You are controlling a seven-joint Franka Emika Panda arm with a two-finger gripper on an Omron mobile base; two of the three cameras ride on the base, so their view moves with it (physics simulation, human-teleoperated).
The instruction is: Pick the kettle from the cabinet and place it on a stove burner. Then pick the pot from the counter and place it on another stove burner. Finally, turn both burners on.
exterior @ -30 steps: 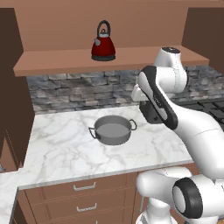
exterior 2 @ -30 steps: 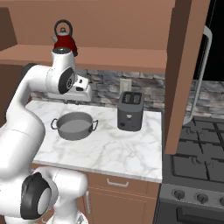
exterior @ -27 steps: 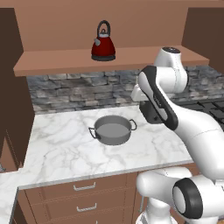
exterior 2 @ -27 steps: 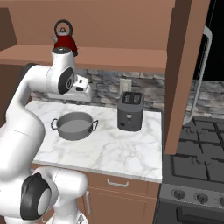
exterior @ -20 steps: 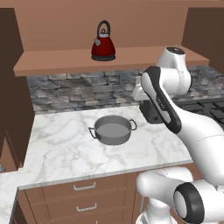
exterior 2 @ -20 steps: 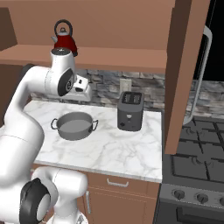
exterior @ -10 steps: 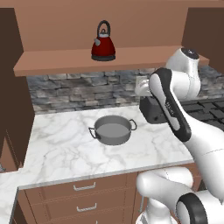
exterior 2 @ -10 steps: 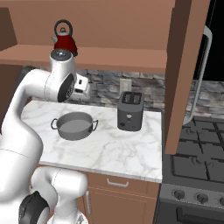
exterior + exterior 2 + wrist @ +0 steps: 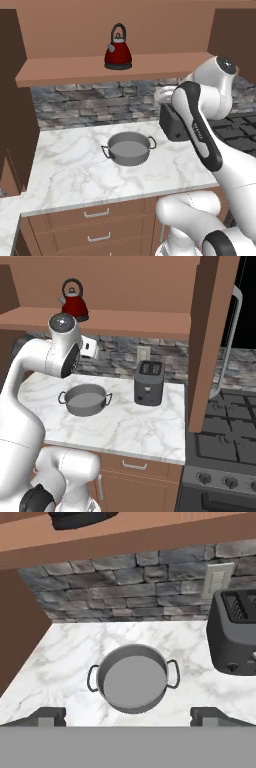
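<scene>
A: The kettle (image 9: 118,50) is seen upright on the cabinet (image 9: 60,72) shelf board, roughly midway along it, red body and black arched handle plain in the left base view. From the right base view it is found toward the shelf's left end (image 9: 74,304), just behind the white arm's top joint.

B: And the pot (image 9: 128,148) is set on the table (image 9: 65,165), open side up, near the middle of the marble and well apart from the front edge. Its two loop handles are pointed toward the left and right edges.

A: In the hand view the pot (image 9: 132,679) is framed from above, with the stone backsplash (image 9: 125,587) behind it and the dark toaster (image 9: 234,632) at the table's right side, near the back edge.

B: The gripper (image 9: 127,717) is held above the table's front portion, looking down over the pot. The jaws are spread wide, the two dark tips being shown far apart at the bottom, nothing pinched between them.

A: The stove burners (image 9: 227,448) are caught in the right base view, past the table's right edge, black grates over a dark cooktop, round knobs (image 9: 216,480) ranged along its front.

B: The toaster (image 9: 149,383) is placed between pot and stove, against the backsplash.
</scene>
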